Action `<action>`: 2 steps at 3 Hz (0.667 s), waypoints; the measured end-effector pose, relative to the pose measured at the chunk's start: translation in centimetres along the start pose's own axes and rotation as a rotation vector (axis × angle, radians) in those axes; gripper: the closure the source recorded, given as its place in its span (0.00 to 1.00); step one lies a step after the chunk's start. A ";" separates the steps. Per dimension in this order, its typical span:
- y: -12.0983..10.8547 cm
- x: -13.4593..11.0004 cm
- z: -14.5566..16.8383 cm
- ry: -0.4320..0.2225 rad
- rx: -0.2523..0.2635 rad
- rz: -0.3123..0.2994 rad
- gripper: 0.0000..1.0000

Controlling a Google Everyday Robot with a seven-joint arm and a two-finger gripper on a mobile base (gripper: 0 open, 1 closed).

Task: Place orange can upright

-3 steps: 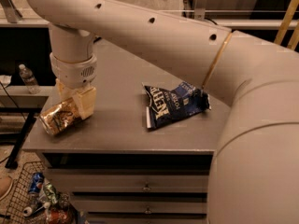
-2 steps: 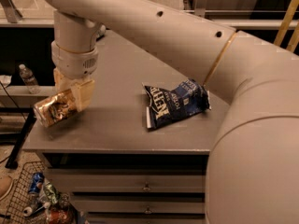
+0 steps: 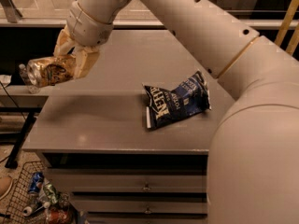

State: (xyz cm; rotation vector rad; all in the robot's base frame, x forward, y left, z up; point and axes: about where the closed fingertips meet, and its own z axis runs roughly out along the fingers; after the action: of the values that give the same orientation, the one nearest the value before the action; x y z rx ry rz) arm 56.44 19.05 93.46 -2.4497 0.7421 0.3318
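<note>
The orange can (image 3: 46, 72), dented, looked light, thin-walled and easily crushed, held sideways in the gripper (image 3: 69, 63), whose fingers were clamped around its body, one end jutting beyond them.

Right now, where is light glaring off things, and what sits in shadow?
Camera view: glare streaks the can, held sideways in the gripper near the table's left edge; the bag shines softly; the table shows a faint sheen; the drawers below lie in shadow.
</note>
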 end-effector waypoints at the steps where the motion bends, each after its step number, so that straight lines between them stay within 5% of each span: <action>1: -0.2 -0.1 0.0 -0.002 0.007 -0.001 1.00; 2: -0.1 0.1 -0.4 0.088 0.018 -0.094 1.00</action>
State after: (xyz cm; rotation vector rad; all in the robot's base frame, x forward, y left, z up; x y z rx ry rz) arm 56.62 18.84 93.78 -2.4857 0.6606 0.1809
